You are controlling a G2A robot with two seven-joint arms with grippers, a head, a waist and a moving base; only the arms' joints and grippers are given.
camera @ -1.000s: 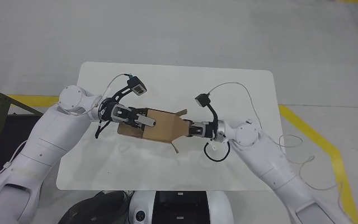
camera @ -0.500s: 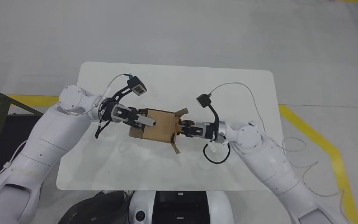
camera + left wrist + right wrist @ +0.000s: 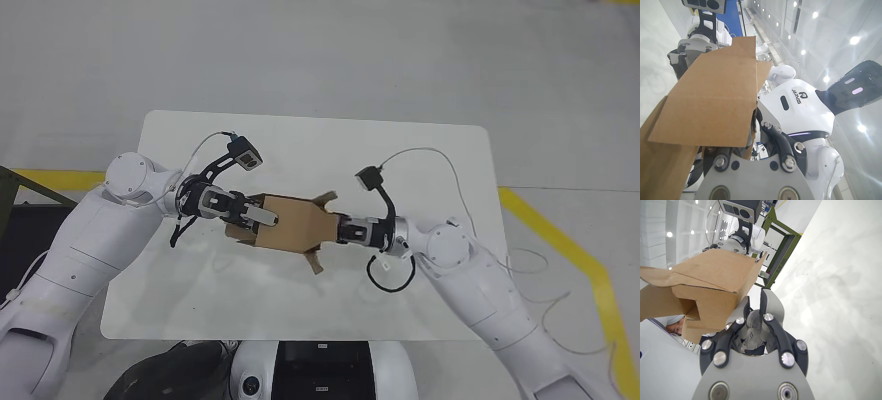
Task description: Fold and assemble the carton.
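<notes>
Tabletop: white, matt, corners rounded.
Floor: pale grey and smooth, seen on every side of the tabletop.
Floor marking: yellow tape line, laid at an angle on the right; a second yellow strip is laid on the left.
Frame: olive-green metal, open, stood beyond the tabletop's edge; possibly the same dark piece is caught at the left border of the top view.
Ceiling: white, panelled, high.
Ceiling lights: round, bright, set in rows.
Blue panel: partly seen behind.
</notes>
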